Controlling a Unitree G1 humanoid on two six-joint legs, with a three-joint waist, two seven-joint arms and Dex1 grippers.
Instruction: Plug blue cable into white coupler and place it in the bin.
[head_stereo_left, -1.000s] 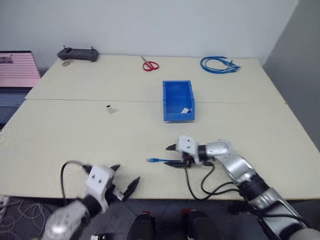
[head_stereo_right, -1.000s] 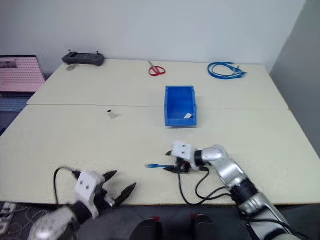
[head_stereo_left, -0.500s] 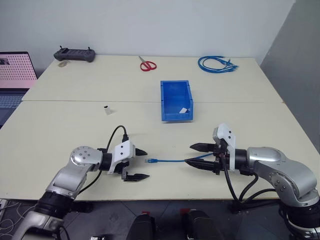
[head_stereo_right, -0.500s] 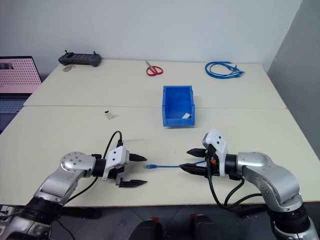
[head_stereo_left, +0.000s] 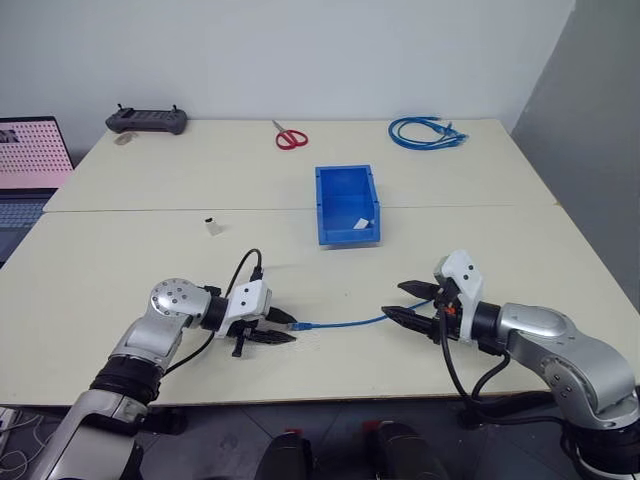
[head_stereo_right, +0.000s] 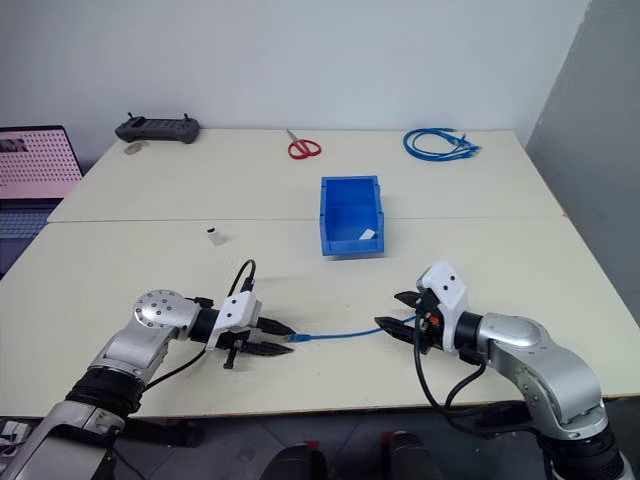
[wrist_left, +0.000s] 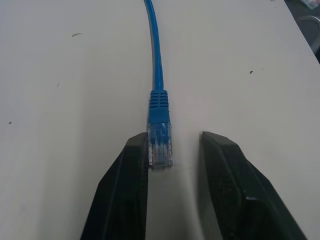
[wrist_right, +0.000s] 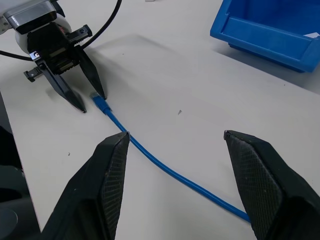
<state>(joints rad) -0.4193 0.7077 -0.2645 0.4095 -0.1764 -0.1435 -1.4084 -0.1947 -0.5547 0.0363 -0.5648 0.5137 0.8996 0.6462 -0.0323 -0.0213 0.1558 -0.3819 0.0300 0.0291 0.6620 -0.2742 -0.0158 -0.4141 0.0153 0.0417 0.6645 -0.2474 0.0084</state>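
My left gripper (wrist_left: 175, 150), jaws narrowed but not yet pinching, brackets the blue cable (wrist_left: 159, 107)'s plug against one finger; I should centre before squeezing. Right gripper (wrist_right: 177, 145) spread above the cable.

Light was bright and even across the tabletop (head_stereo_left: 480, 200), soft and seemingly from overhead. Shadows stayed faint: a pale smudge beneath the left hand (head_stereo_left: 283, 328) and a soft dark band under the bin (wrist_right: 270, 30). No harsh glare anywhere. Up close, the blue cable (wrist_left: 159, 115) plug was sharp, while the nearest black fingers (wrist_right: 107, 185) went soft.
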